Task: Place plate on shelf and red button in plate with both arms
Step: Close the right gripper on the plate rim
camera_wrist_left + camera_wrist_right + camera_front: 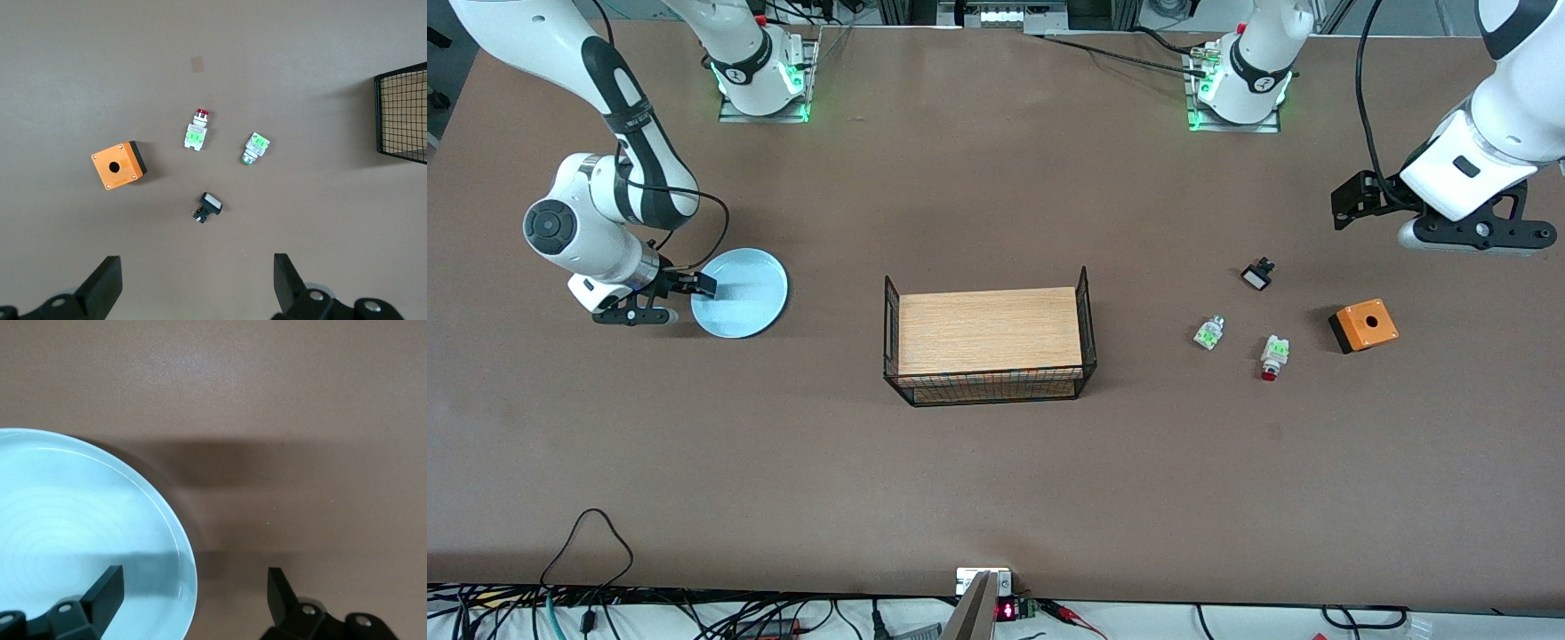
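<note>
The pale light-blue plate lies on the table toward the right arm's end; it also shows in the right wrist view. My right gripper is open and low at the plate's edge, with one finger over the plate and the other outside the rim. The red button, white and green with a red cap, lies on the table toward the left arm's end. My left gripper is open and empty, up in the air over bare table near the small parts.
A wire basket with a wooden board in it stands mid-table. Near the red button lie a white-green part, a black-and-white part and an orange box.
</note>
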Available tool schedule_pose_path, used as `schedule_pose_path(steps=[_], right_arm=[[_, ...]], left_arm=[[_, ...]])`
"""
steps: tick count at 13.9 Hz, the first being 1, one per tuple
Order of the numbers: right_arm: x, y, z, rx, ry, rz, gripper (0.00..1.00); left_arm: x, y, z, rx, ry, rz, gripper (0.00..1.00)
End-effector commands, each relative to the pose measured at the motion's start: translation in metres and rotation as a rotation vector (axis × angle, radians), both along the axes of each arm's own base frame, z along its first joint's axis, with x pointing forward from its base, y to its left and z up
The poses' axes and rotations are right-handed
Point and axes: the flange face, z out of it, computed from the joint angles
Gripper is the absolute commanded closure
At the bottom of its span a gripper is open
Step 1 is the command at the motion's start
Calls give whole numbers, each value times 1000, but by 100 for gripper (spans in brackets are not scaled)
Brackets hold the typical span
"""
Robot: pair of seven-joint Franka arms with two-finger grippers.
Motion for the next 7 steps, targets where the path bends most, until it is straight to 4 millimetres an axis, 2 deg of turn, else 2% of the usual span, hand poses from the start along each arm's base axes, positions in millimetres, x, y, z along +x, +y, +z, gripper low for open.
schedule_pose_path(steps=[1,2,3,5,7], right_arm=[[0,0,-2,-5,-14,24,25],[-1,0,-3,-5,-14,24,45],[-1,0,-3,-5,-14,24,57],[-1,0,-4,-5,-11,22,74],[-2,1,-6,-5,-7,24,85]], left_arm=[[2,1,7,-16,6,-16,0],[3,1,7,-16,5,-16,0],[3,1,7,-16,5,-16,0],[3,1,7,-16,5,-16,0],[3,1,7,-16,5,-16,0]])
